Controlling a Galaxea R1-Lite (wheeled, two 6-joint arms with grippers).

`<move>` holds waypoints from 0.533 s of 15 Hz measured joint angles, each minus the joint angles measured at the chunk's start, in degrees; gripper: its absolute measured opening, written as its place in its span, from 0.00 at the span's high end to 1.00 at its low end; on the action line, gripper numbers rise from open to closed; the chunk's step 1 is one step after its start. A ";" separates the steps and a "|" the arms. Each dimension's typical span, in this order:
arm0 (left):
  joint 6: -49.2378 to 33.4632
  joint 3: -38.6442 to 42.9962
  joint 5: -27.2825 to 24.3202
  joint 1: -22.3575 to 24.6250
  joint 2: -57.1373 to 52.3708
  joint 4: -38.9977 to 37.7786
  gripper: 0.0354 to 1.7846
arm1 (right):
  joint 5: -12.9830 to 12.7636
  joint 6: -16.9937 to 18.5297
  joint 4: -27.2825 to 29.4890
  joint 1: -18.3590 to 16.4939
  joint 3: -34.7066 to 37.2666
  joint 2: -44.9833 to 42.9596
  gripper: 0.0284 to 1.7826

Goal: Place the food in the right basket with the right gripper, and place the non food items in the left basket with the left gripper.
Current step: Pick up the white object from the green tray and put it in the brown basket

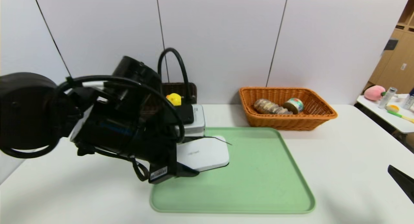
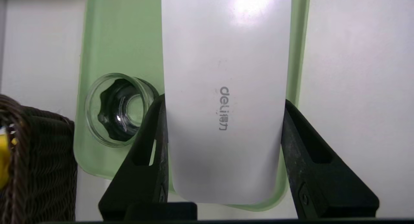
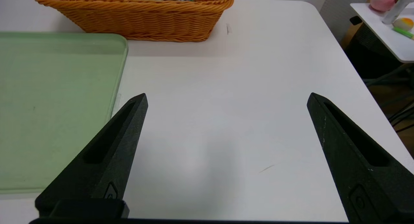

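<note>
My left gripper (image 2: 223, 100) is shut on the flat white box (image 2: 223, 88), one finger pressed on each long side. The box (image 1: 207, 154) hangs just over the left part of the green tray (image 1: 258, 185) and overhangs its rim. The clear glass cup (image 2: 118, 109) stands on the tray right beside one finger. Behind the arm stands the dark brown left basket (image 1: 179, 90) with the yellow duck (image 1: 174, 99) in it. The orange right basket (image 1: 288, 120) holds the bread roll (image 1: 270, 107) and the tin (image 1: 294, 105). My right gripper (image 3: 226, 99) is open above bare table.
My left arm hides much of the table's left side in the head view. A side table (image 1: 388, 119) with a pink toy (image 1: 374, 92) and small bottles stands beyond the right edge. The white table (image 3: 226, 72) lies bare right of the tray (image 3: 48, 104).
</note>
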 joint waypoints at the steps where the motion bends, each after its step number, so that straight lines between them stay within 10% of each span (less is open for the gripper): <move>1: -3.91 -0.72 -0.22 0.00 -1.51 -0.62 0.46 | 0.00 0.00 0.00 0.00 0.20 0.00 0.05; 8: -41.00 -0.17 8.68 12.59 -5.40 -29.34 0.46 | -0.04 -0.05 -0.06 -0.02 0.46 -0.11 0.05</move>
